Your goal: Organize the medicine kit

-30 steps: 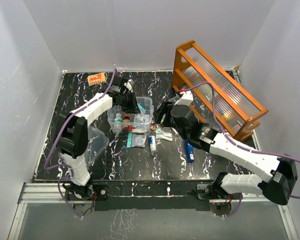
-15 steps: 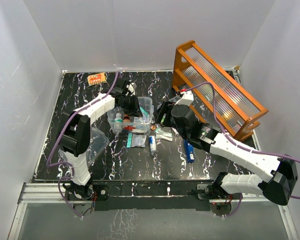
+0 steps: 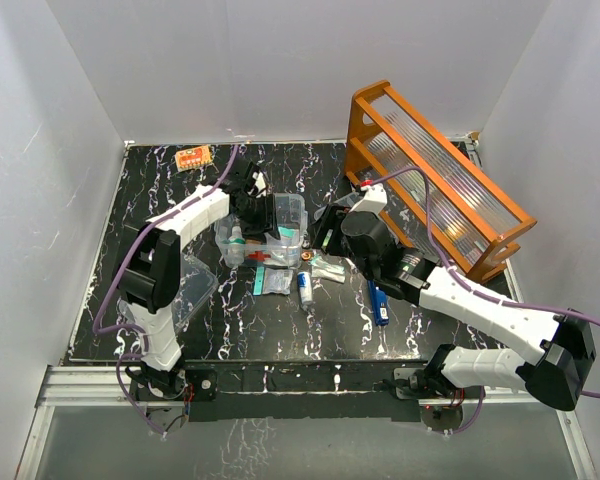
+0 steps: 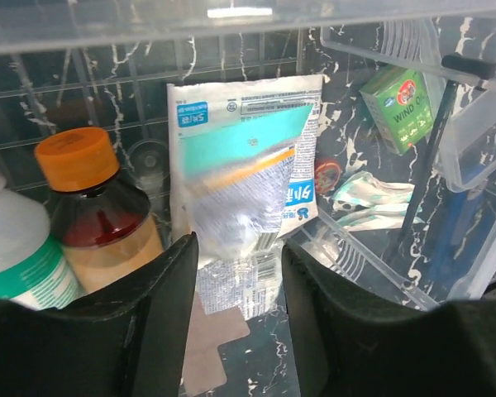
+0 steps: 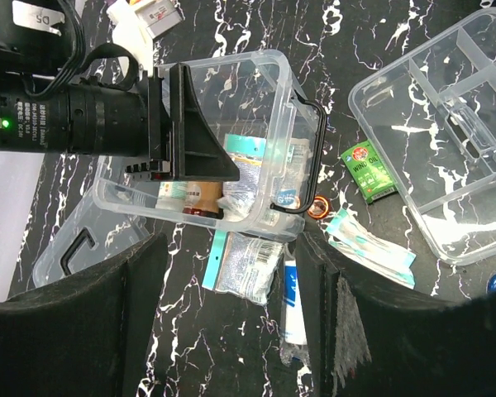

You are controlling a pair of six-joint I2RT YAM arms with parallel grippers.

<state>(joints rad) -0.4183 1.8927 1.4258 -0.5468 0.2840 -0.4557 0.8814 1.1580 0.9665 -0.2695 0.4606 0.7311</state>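
The medicine kit (image 3: 280, 232) is a small clear box lying open at mid-table, its dark handle (image 5: 307, 157) on the right side. My left gripper (image 3: 263, 213) reaches into it, open. Between and beyond its fingertips (image 4: 238, 256) lies a teal-and-white sachet (image 4: 248, 165), ungripped. An orange-capped brown bottle (image 4: 95, 207) and a white bottle (image 4: 16, 265) stand to its left. My right gripper (image 3: 327, 237) hovers open and empty to the kit's right, above a sachet (image 5: 248, 263) and a tube (image 5: 293, 289) on the table. The clear lid (image 3: 185, 285) lies at the left.
An orange wooden rack (image 3: 435, 175) leans at the back right. A clear compartment tray (image 5: 446, 141), a green box (image 5: 368, 169), an orange ring (image 5: 318, 207) and wrapped packets (image 5: 368, 240) lie right of the kit. A blue item (image 3: 380, 300) and an orange blister pack (image 3: 193, 157) also lie about.
My left gripper has shifted slightly toward the front inside the kit. The right arm has barely moved.
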